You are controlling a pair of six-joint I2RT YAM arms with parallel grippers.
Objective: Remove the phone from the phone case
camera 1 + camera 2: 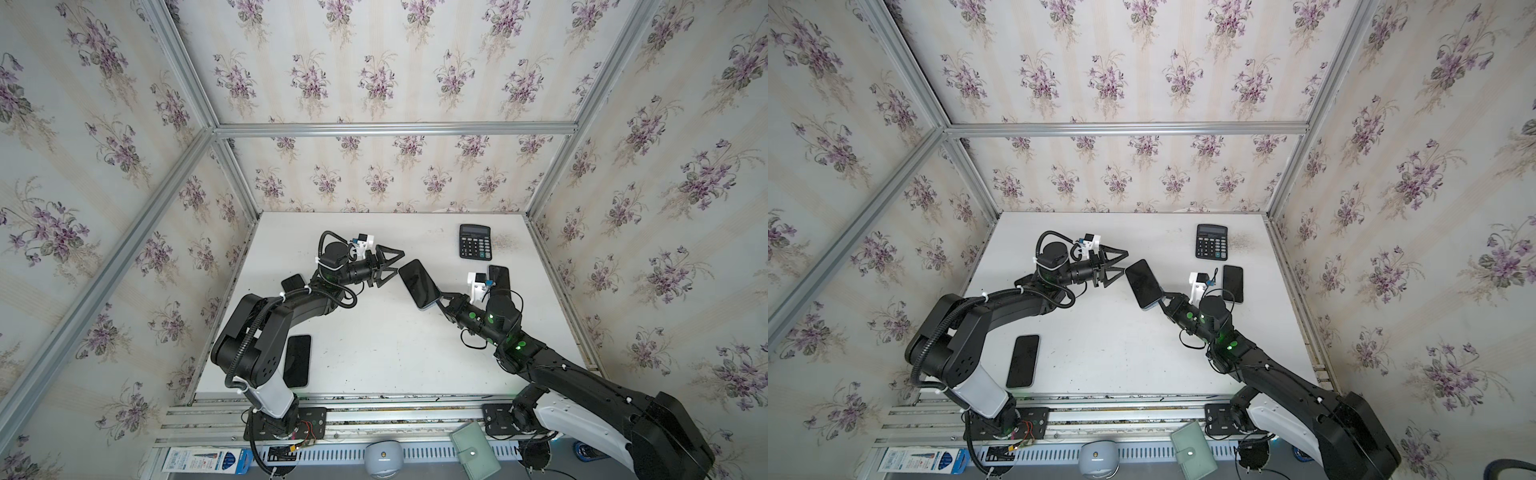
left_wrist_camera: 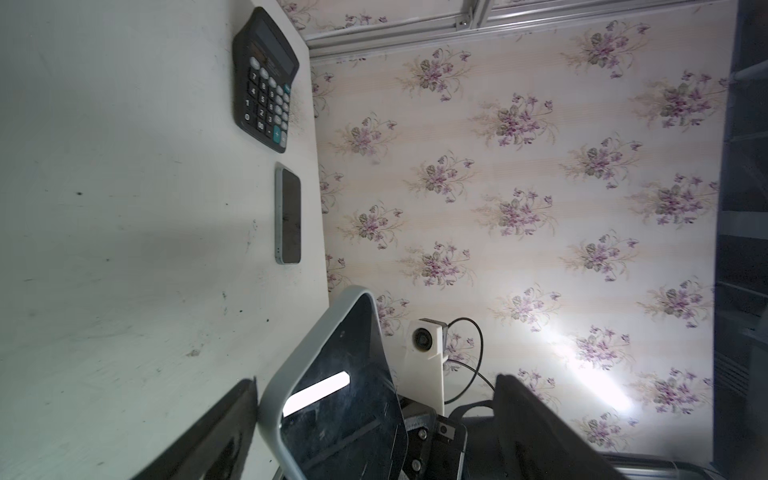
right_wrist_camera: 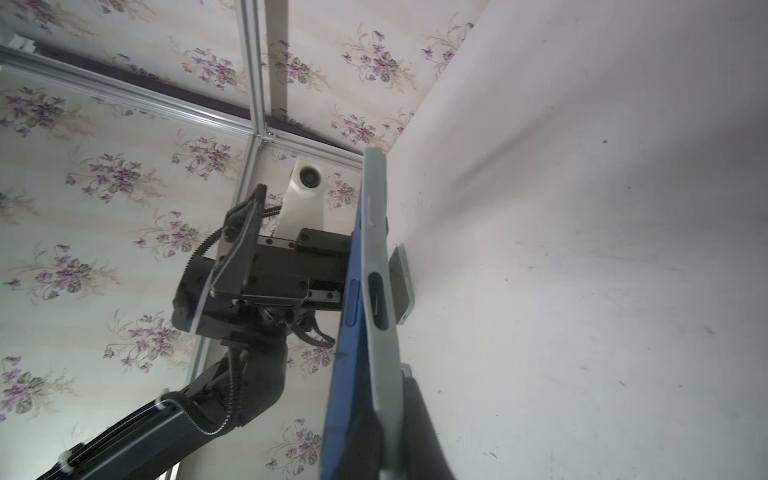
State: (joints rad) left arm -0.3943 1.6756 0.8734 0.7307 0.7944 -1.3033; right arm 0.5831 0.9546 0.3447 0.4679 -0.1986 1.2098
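Right claw (image 1: 440, 299) is clamped on the near end of the phone (image 1: 419, 284), holding it tilted up off the surface (image 1: 374, 353). Phone case (image 3: 374, 257) (gray rim) is on it; in the right wrist view the blue phone edge runs right alongside the gray case edge. Left claw (image 1: 401, 261) is spread wide, with the phone's far end just in front of its fingertips (image 2: 216, 432); can't tell if they touch. Calculator (image 1: 475, 242) lies beyond the right claw, and a spare phone (image 1: 1232, 283) lies flat just behind that claw.
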